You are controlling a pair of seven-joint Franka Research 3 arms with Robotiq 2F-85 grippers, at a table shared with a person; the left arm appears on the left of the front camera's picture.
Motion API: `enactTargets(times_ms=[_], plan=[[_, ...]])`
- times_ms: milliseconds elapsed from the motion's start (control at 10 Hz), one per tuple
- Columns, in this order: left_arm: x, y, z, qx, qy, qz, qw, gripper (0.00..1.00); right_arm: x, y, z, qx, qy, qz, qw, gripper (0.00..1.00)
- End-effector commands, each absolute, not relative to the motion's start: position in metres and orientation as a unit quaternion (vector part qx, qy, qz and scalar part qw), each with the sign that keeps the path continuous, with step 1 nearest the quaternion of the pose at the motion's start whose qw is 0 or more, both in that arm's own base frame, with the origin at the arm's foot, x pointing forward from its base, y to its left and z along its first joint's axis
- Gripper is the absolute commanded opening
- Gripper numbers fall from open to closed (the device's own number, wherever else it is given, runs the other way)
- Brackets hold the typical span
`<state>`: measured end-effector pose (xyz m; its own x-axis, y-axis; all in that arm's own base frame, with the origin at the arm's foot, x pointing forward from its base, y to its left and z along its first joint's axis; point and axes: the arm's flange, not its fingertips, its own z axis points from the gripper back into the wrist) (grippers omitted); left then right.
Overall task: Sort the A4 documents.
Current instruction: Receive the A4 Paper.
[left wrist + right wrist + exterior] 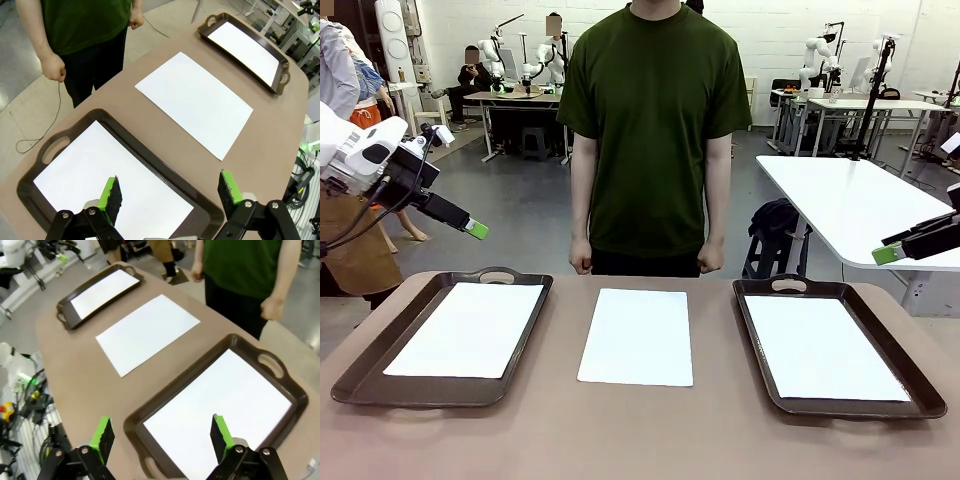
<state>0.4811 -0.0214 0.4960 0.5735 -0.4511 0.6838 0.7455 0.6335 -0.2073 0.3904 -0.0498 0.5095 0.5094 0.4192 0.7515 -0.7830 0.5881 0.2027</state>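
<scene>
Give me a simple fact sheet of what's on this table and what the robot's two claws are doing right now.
table: brown top, person standing at the far side, hands at their sides
left tray: dark brown, one white sheet inside
middle sheet: white, flat on the bare table between the trays
right tray: dark brown, one white sheet inside
left gripper: open, holding nothing, raised above the left tray
right gripper: open, holding nothing, raised above the right tray
</scene>
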Motion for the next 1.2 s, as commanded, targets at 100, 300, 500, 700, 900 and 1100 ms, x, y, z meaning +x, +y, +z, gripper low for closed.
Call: enactTargets(times_ms=[100, 300, 500, 700, 900, 1100], plan=[[0.4811, -0.0214, 0.4963, -0.241, -0.303, -0.350, 0.853, 1.00, 0.3938, -0.0655, 0.5136, 0.282, -0.334, 0.373, 0.818, 1.00], [0.4811, -0.0214, 0.4963, -0.241, -0.303, -0.350, 0.853, 1.00, 0.3931, -0.0672, 0.5132, 0.289, -0.329, 0.376, 0.817, 1.00], [0.4811, -0.0214, 0.4963, -0.241, -0.303, -0.350, 0.853, 1.00, 0.3958, -0.0687, 0.5110, 0.306, -0.318, 0.369, 0.818, 1.00], [0.4811, -0.0214, 0.4963, -0.241, -0.303, -0.350, 0.853, 1.00, 0.3903, -0.0635, 0.5148, 0.286, -0.329, 0.364, 0.823, 1.00], [0.4811, -0.0214, 0.4963, -0.241, -0.303, -0.350, 0.853, 1.00, 0.3903, -0.0635, 0.5148, 0.286, -0.329, 0.364, 0.823, 1.00], [0.4811, -0.0214, 0.4963, -0.241, -0.303, -0.350, 0.853, 1.00, 0.3903, -0.0635, 0.5148, 0.286, -0.329, 0.364, 0.823, 1.00]])
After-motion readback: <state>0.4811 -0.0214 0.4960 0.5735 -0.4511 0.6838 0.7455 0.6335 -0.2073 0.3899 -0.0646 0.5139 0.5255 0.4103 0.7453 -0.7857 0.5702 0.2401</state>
